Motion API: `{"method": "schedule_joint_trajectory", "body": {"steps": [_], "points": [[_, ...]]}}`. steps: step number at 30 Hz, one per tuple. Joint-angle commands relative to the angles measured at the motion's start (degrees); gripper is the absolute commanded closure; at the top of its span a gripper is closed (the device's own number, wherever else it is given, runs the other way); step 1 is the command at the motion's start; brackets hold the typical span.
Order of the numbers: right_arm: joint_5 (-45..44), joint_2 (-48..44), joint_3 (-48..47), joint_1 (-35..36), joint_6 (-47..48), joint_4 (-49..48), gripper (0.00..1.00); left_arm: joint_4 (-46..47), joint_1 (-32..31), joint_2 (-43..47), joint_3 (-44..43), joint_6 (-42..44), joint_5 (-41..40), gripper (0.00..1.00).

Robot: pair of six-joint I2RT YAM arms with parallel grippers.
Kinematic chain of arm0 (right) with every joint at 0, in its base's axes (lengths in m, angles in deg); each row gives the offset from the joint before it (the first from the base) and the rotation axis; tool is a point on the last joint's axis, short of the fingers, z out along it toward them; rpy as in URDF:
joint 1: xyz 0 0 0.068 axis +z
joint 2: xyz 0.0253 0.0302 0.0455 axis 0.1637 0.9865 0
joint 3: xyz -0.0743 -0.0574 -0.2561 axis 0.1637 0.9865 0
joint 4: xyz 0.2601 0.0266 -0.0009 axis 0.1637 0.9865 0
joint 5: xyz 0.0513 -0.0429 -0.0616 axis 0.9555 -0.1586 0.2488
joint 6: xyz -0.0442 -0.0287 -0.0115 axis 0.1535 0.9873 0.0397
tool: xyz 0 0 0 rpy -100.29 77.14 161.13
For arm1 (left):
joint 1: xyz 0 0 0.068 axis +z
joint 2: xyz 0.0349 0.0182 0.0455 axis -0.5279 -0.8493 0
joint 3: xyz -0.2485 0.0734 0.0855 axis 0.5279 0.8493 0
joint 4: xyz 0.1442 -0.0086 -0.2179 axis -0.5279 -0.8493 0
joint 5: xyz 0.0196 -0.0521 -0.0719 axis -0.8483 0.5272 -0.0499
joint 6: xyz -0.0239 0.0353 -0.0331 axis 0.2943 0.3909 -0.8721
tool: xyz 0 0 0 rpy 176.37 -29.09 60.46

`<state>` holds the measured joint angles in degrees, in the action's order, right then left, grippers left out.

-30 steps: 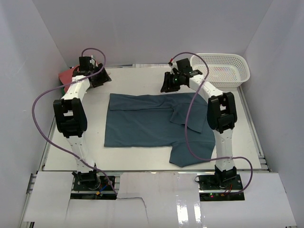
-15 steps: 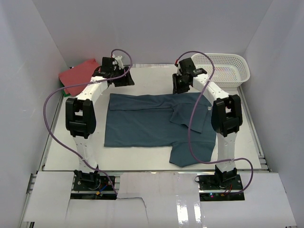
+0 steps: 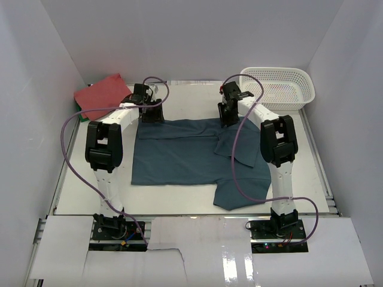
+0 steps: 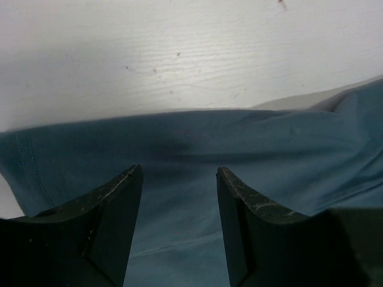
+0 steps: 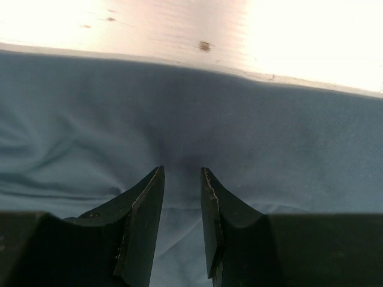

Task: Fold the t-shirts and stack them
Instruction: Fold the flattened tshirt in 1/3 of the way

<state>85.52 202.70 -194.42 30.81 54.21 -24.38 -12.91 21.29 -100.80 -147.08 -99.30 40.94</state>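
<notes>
Plain dark teal-blue cotton t-shirt (image 3: 179, 156) mid-frame, no print. Plain coral-red folded t-shirt (image 3: 100, 95) upper left. White plastic lattice basket (image 3: 281, 101) upper right. White surface (image 3: 173, 198), faint grain, dark specks.

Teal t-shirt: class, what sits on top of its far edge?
The left gripper and right gripper, both open, over the teal t-shirt; cloth beneath their fingers is covered.

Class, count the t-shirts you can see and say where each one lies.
2. The teal-blue t-shirt lies spread across the middle of the table. The coral-red t-shirt lies folded at the far left corner. Others could be hidden beneath it.
</notes>
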Motion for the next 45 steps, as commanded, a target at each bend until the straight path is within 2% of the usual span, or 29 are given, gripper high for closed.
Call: {"method": "schedule_joint_trajectory", "body": {"steps": [1,16,25,28,41,45], "points": [[-2.9,0.9,-2.3,-0.2,0.5,0.6,0.63,-0.3,-0.8,2.5,2.2,0.4,-4.6,0.37],[-5.3,7.7,-8.5,-0.3,0.7,0.8,0.64,0.2,-3.0,4.9,8.8,0.2,-9.0,0.38],[-6.4,11.5,-10.2,-1.4,0.4,-0.2,0.64,0.4,-2.6,3.2,9.4,-0.8,-17.7,0.37],[-5.5,12.9,-12.2,-2.3,0.3,-0.1,0.64,0.1,-1.6,0.4,6.9,-1.1,-18.5,0.37],[1.5,18.6,-20.8,-4.6,-0.7,-4.3,0.62,-5.5,1.0,-13.7,-13.3,-0.3,-17.7,0.37],[4.2,18.0,-21.7,-5.0,-0.9,-5.4,0.6,-6.5,1.3,-14.7,-16.4,-0.5,-17.4,0.37]]}}
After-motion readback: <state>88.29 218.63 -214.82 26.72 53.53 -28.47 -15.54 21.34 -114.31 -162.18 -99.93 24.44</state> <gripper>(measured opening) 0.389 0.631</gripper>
